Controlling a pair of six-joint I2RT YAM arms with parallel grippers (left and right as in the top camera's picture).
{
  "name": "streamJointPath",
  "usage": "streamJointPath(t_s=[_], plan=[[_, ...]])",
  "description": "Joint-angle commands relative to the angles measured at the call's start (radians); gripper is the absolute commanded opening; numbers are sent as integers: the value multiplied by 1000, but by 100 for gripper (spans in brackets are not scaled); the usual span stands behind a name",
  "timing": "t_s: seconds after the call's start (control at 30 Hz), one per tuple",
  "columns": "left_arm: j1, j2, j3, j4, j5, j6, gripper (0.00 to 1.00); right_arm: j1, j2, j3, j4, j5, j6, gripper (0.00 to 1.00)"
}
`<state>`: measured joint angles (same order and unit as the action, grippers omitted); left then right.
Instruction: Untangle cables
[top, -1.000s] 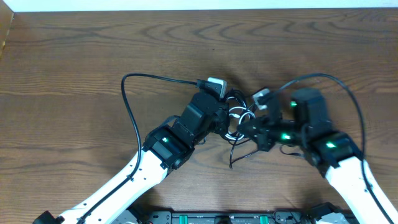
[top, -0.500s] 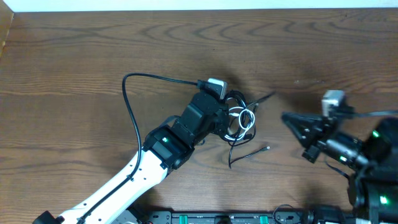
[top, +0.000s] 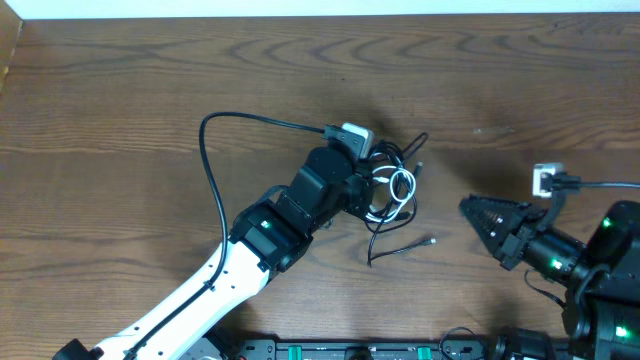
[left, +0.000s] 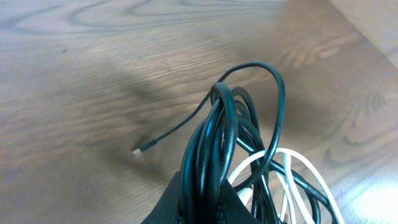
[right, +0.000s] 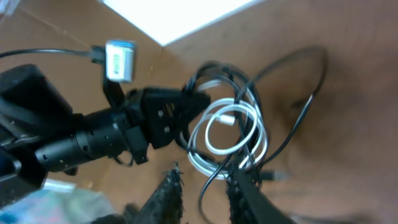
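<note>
The cables (top: 392, 186) are held up as a small bundle of black loops with one white loop (top: 402, 185) over the middle of the table. My left gripper (top: 366, 192) is shut on the black strands, which run up between its jaws in the left wrist view as the cables (left: 214, 155), with the white loop (left: 298, 168) to their right. A loose black plug end (top: 428, 241) trails toward the front. My right gripper (top: 470, 212) stands to the right of the bundle, apart from it. In the right wrist view the right gripper (right: 205, 190) is open and empty, with the cables (right: 230, 124) beyond its tips.
A thick black arm wire (top: 205, 165) arcs from the left wrist camera (top: 352, 135) out to the left. The right wrist camera (top: 545, 180) and its wire sit at the far right. The table's far edge (top: 300, 14) runs along the top.
My right gripper has pulled back to the right, away from the bundle, and has opened. The bundle shifted slightly right, and a black strand now sticks out at its upper right.
</note>
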<state>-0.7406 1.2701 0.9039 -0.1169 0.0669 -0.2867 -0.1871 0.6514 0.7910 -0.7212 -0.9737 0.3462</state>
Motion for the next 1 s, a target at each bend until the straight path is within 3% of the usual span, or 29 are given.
streamJointPath(t_s=[0.0,0.2,0.43,0.57,0.7,0.97], plan=[[4,-10,16,16,78,99,7,32,31,13,-28,-44,207,29],[4,-10,16,14,80,103,8,96,65,13,24,-42,350,34],[4,-10,16,42,83,104,8,265,124,13,41,129,470,34],[4,-10,16,52,82,103,7,416,195,13,107,288,476,33],[4,-10,16,51,71,103,7,482,243,13,187,310,465,26],[4,-10,16,83,71,25,8,571,252,13,203,302,431,31]])
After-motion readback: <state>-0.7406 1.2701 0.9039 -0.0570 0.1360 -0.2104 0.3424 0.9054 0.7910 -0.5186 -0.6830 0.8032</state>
